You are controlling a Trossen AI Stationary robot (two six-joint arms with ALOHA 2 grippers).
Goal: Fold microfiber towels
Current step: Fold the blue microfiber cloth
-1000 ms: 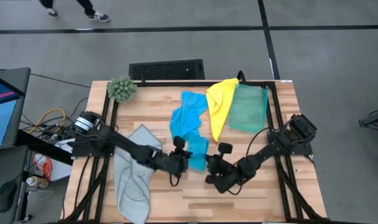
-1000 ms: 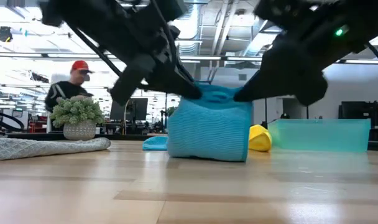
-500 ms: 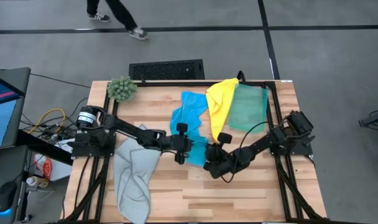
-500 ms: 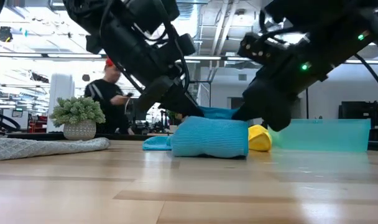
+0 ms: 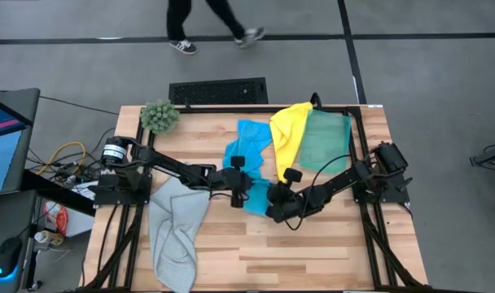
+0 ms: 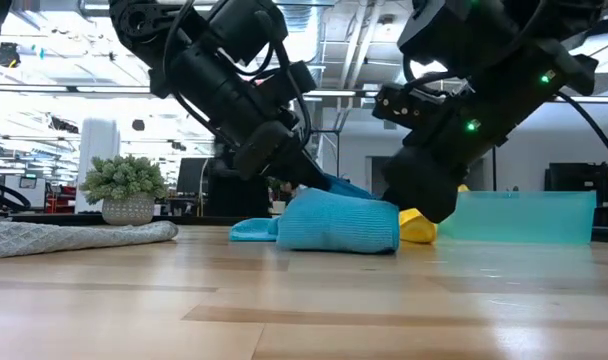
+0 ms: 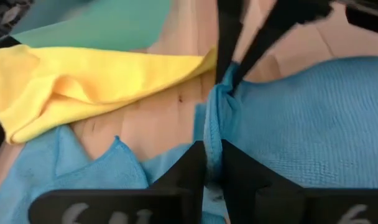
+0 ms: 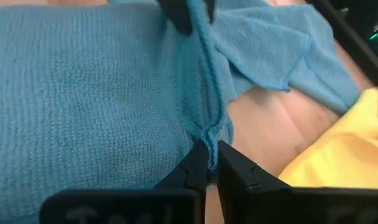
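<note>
Left end effector (image 7: 212, 163) and right end effector (image 8: 211, 163), facing each other, each pinch an edge of the folded blue towel (image 5: 256, 194) lying between them on the counter (image 5: 313, 252).

open-plan lab: ceiling ducts (image 6: 354, 40), monitor (image 5: 3, 138)

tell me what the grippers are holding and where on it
Both pinch the same bright blue towel by its folded-over edge: the left gripper at one end, the right gripper at the other.
</note>
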